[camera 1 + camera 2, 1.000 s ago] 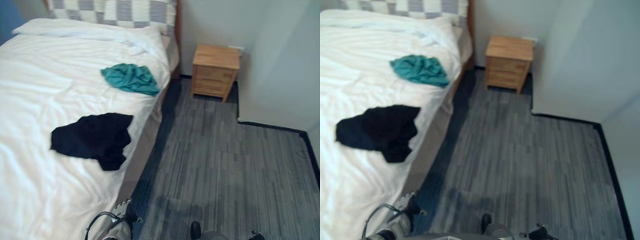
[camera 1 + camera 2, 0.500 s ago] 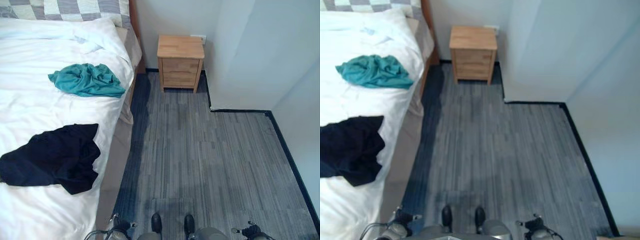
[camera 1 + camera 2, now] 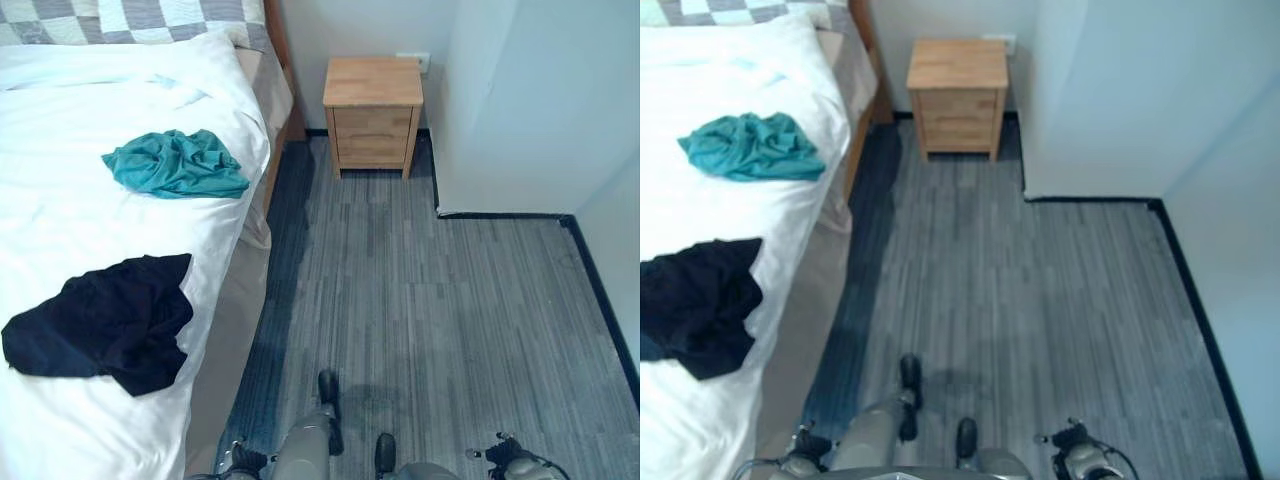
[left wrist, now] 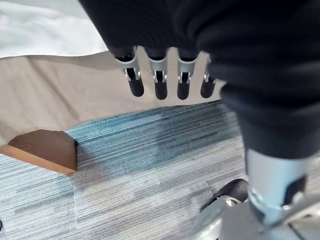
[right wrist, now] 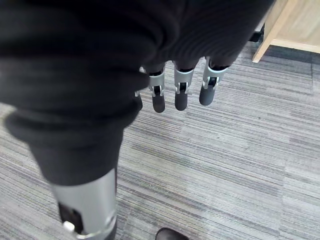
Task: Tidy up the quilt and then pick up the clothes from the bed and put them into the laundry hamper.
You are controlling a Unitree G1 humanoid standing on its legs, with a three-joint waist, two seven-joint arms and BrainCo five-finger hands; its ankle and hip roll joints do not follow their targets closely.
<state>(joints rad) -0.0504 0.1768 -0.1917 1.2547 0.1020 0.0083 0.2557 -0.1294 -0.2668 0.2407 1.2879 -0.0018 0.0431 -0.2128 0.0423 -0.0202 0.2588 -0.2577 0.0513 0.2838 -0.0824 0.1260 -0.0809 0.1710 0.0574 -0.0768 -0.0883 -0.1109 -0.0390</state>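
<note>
Nothing on the bed is shifting since a moment ago; the robot is walking, its hands moving too. A teal garment and a black garment are lying on the white quilt, well apart from both hands. Left hand is hanging beside the bed's edge, fingers straight and empty. Right hand is hanging over the floor, fingers relaxed, empty. A nightstand is standing by the wall.

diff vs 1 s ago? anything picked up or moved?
The robot stepped and its hands moved, so the whole view shifted. Nothing was grasped or released: the left hand and right hand hang open over the floor. The teal garment and black garment lie unmoved on the quilt.
</note>
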